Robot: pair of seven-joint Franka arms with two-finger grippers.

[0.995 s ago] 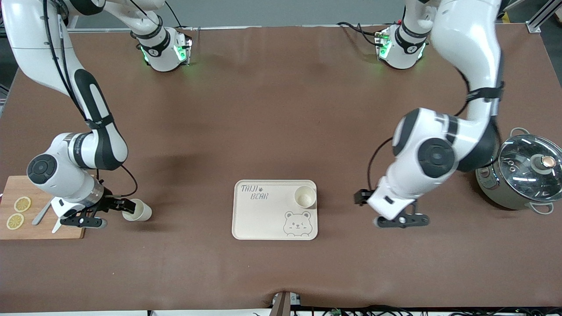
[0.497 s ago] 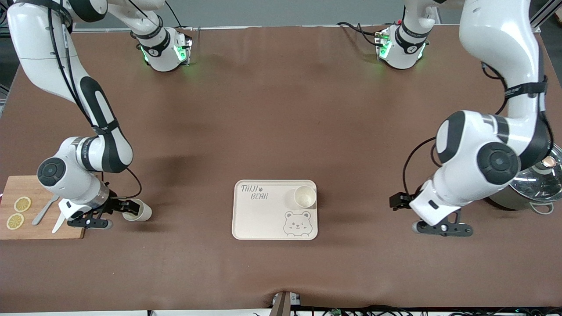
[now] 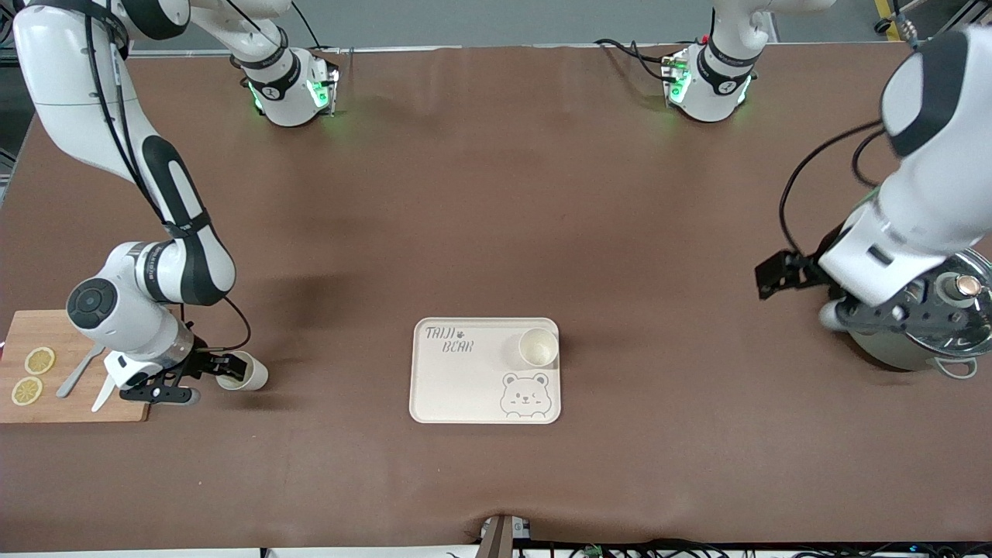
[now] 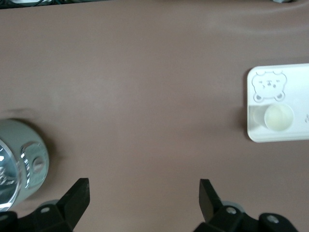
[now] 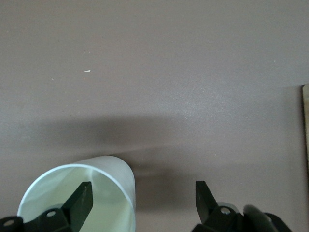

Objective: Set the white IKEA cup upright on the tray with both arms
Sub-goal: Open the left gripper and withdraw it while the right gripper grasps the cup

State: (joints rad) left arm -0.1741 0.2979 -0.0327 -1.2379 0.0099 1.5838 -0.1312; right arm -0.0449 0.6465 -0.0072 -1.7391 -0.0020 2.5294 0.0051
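One cup [image 3: 537, 346] stands upright on the tray [image 3: 457, 387]; the right gripper [image 3: 221, 370], fingers spread around a tipped cup [image 3: 246, 373], has yet to grasp it, and the left gripper [image 3: 883, 314] rises released past the pot [image 3: 922, 333].

White cup [image 3: 538, 346] upright on tray [image 3: 457, 387]

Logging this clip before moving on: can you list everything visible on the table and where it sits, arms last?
tray: 1, cream-white, table centre near the front camera.
upright cup: 1, white, on the tray's corner toward the left arm's end.
tipped cup: 1, white, lying on its side beside the cutting board, one finger inside its mouth.
cutting board: 1, wooden, at the right arm's end.
lemon slices: 2, yellow, on the board.
spoon: 1, grey, on the board.
pot: 1, metal with glass lid, at the left arm's end.
right gripper: open, at the tipped cup.
left gripper: open, over the pot's edge.
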